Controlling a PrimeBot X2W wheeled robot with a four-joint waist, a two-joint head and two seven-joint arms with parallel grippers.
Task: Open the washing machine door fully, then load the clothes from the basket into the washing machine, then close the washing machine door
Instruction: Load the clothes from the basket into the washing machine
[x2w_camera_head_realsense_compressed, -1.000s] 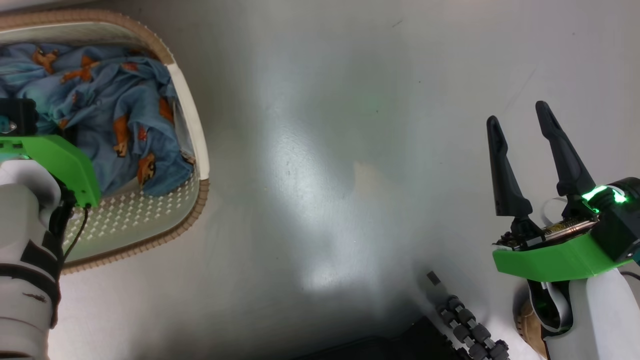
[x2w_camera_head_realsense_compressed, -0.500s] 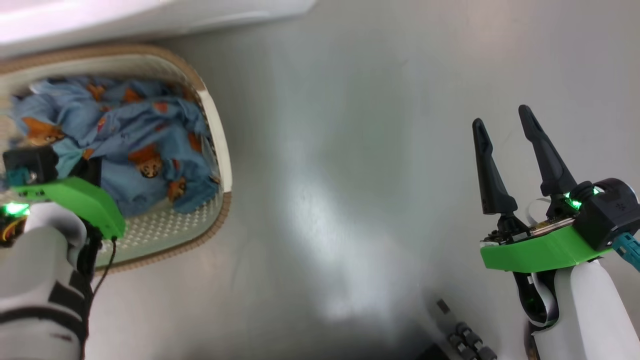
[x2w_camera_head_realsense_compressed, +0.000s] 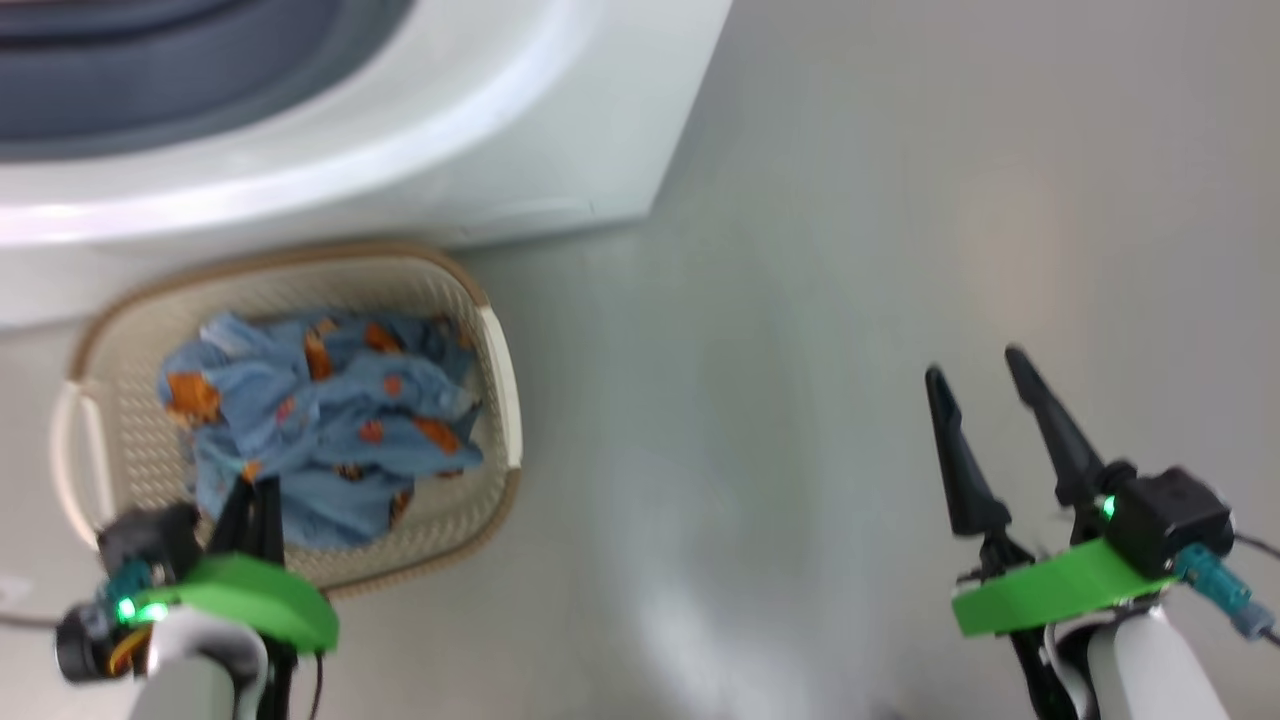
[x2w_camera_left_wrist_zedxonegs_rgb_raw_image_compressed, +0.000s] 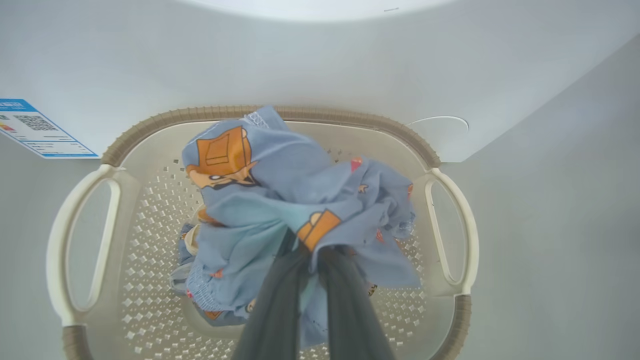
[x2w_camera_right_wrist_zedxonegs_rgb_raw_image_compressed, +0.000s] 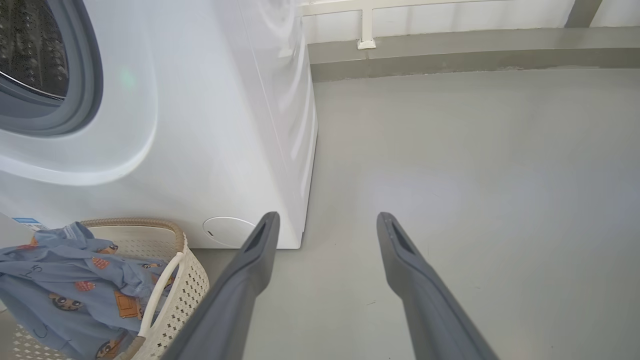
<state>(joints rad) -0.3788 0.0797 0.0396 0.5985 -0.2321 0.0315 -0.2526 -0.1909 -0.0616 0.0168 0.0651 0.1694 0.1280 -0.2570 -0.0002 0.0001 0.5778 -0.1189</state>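
The cream basket (x2w_camera_head_realsense_compressed: 497, 360) stands on the floor against the front of the white washing machine (x2w_camera_head_realsense_compressed: 520, 130). Light blue clothes (x2w_camera_head_realsense_compressed: 330, 420) with orange figures lie bunched in it. My left gripper (x2w_camera_head_realsense_compressed: 257, 492) is at the basket's near side, shut on the clothes (x2w_camera_left_wrist_zedxonegs_rgb_raw_image_compressed: 280, 200), which hang gathered around its dark fingers (x2w_camera_left_wrist_zedxonegs_rgb_raw_image_compressed: 280, 300) above the basket floor (x2w_camera_left_wrist_zedxonegs_rgb_raw_image_compressed: 150, 210). My right gripper (x2w_camera_head_realsense_compressed: 975, 365) hovers open over bare floor to the right, holding nothing. In the right wrist view it (x2w_camera_right_wrist_zedxonegs_rgb_raw_image_compressed: 327, 216) points past the machine's corner (x2w_camera_right_wrist_zedxonegs_rgb_raw_image_compressed: 300, 150); the drum opening (x2w_camera_right_wrist_zedxonegs_rgb_raw_image_compressed: 30, 50) is uncovered. The washing machine door is out of view.
A grey rubber seal (x2w_camera_right_wrist_zedxonegs_rgb_raw_image_compressed: 85, 75) rings the drum opening. A blue label (x2w_camera_left_wrist_zedxonegs_rgb_raw_image_compressed: 35, 127) sits low on the machine's front, and a round service flap (x2w_camera_right_wrist_zedxonegs_rgb_raw_image_compressed: 227, 231) near its lower right corner. Grey floor (x2w_camera_head_realsense_compressed: 850, 250) stretches to the right, up to a wall ledge (x2w_camera_right_wrist_zedxonegs_rgb_raw_image_compressed: 450, 55).
The head camera has tilted up, bringing the washing machine and the whole basket into view. My left gripper stays shut on the clothes, and the right gripper stays open.
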